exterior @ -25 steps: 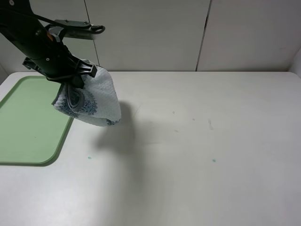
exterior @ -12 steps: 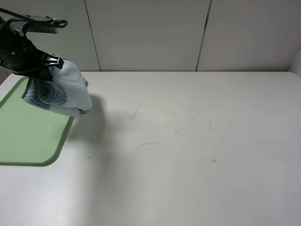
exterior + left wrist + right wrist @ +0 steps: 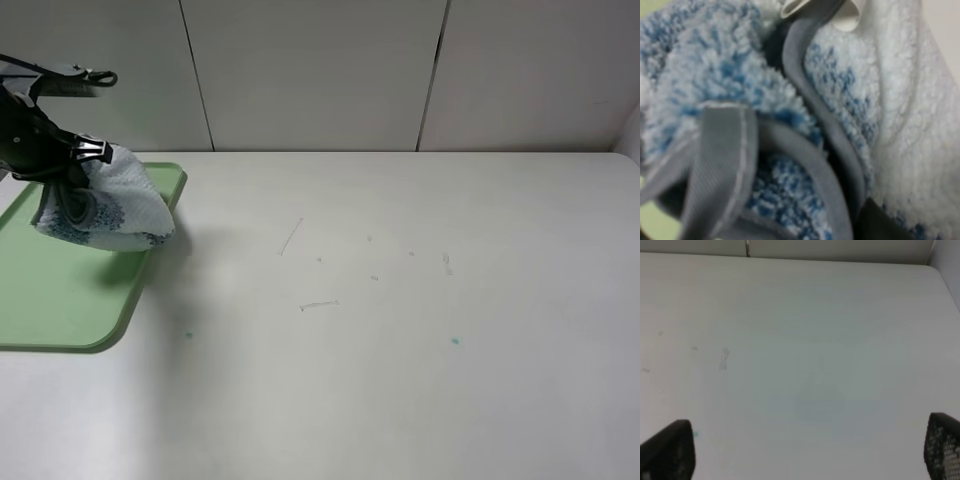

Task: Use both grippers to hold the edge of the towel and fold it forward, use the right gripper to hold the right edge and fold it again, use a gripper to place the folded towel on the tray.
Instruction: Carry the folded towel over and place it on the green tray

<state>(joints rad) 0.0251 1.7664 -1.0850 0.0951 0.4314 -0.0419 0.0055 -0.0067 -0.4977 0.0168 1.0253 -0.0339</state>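
Note:
The folded towel (image 3: pixel 112 205), white with blue-grey patches and a grey hem, hangs bunched from my left gripper (image 3: pixel 68 178) over the light green tray (image 3: pixel 60 290) at the far left of the table. The left gripper is shut on the towel. The left wrist view is filled by the towel (image 3: pixel 840 115) and its grey hem (image 3: pixel 722 160). My right gripper (image 3: pixel 810 452) is open and empty over bare table; only its two black fingertips (image 3: pixel 667 452) show in the right wrist view. It is out of the exterior view.
The white table (image 3: pixel 400 300) has small marks and a teal speck (image 3: pixel 455 341). A panelled wall (image 3: pixel 320 70) stands behind the table. The tray reaches the table's left edge.
My left gripper has carried the towel leftward and a little down, from right of the tray's edge to above the tray. The right gripper is not seen in the earlier frames.

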